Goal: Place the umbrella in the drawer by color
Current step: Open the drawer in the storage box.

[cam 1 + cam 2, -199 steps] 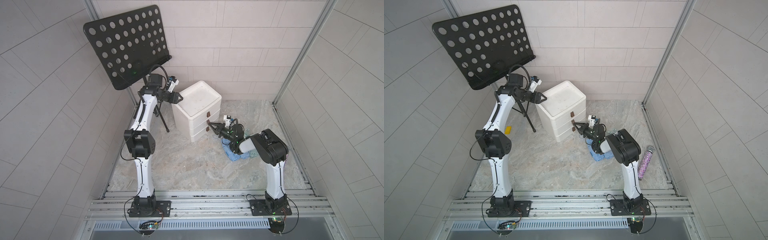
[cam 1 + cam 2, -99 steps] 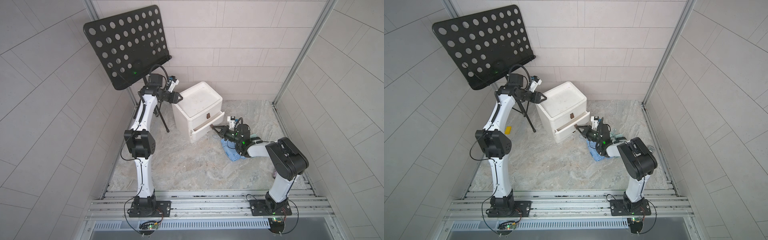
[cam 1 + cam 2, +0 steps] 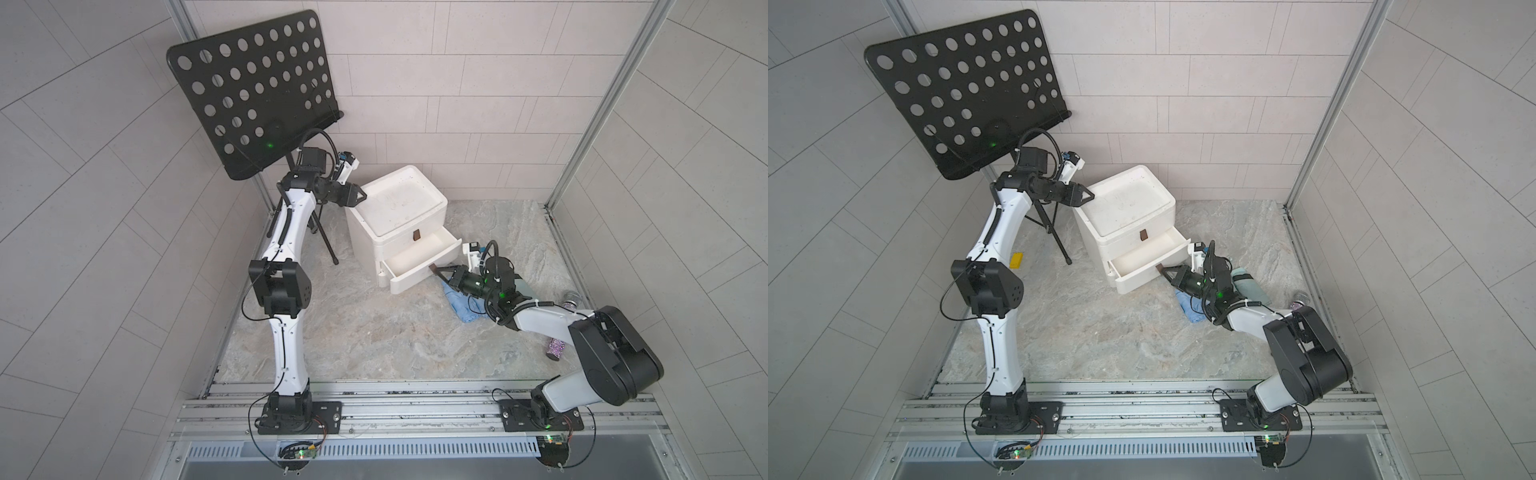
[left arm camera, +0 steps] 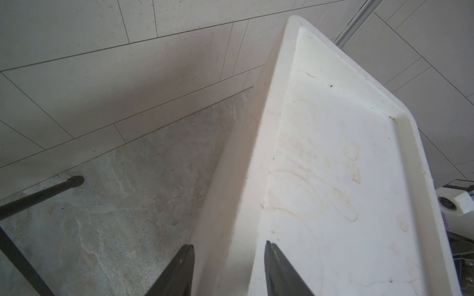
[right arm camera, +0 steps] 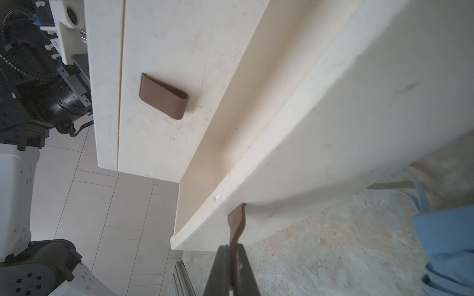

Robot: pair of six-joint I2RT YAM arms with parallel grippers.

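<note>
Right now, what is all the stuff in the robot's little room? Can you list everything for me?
music stand: one, black with holes, back left corner.
cabinet: one, white, on the floor near the back wall.
drawer: one, white, the middle one, standing open, nothing seen inside.
upper tab and middle tab: two, brown, one on the closed front above, one on the open drawer.
blue umbrella: one, blue, folded, on the floor under the right arm.
teal umbrella: one, pale teal, beside the blue one.
purple umbrella: one, glittery purple, by the right wall, partly hidden.
yellow block: one, yellow, on the floor at left.
left gripper: black, closed on the cabinet's top rim.
right gripper: black, shut on the middle tab.
</note>
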